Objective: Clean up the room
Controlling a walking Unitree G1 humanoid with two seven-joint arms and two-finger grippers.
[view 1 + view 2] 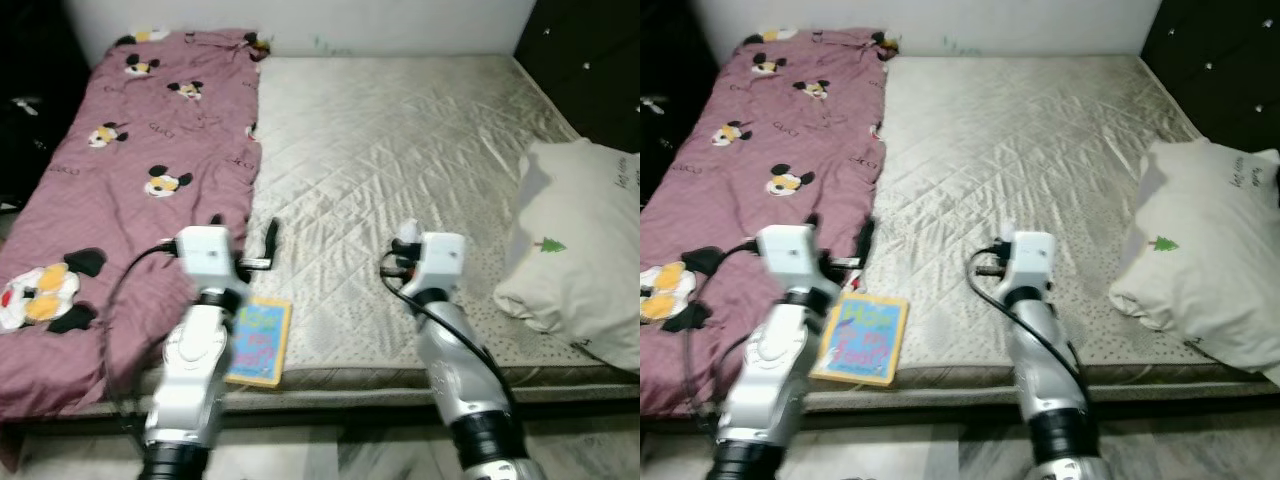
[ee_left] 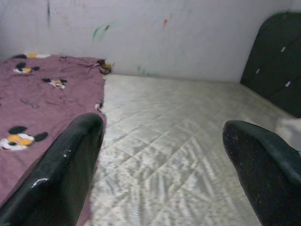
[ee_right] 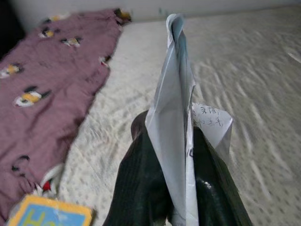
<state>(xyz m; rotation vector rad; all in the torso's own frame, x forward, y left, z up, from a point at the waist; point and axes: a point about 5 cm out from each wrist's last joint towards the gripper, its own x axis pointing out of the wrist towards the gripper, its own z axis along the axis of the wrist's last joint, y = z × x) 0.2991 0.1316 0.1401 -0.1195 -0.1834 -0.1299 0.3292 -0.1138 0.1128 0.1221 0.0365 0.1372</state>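
The right gripper [image 3: 181,188] pinches a folded paper [image 3: 176,108] upright between its fingers, presumably litter lifted off the mattress [image 1: 400,150]. The left gripper [image 2: 162,160] hangs wide and empty, a colourful book [image 1: 258,342] lying just beside that arm

Home bedroom — bare mattress [image 1: 400,150], cartoon-print blanket [image 1: 130,190], pillow [image 1: 580,260].

pillow [image 1: 580,280] cut by frame edge, book [image 3: 49,214] almost wholly in view
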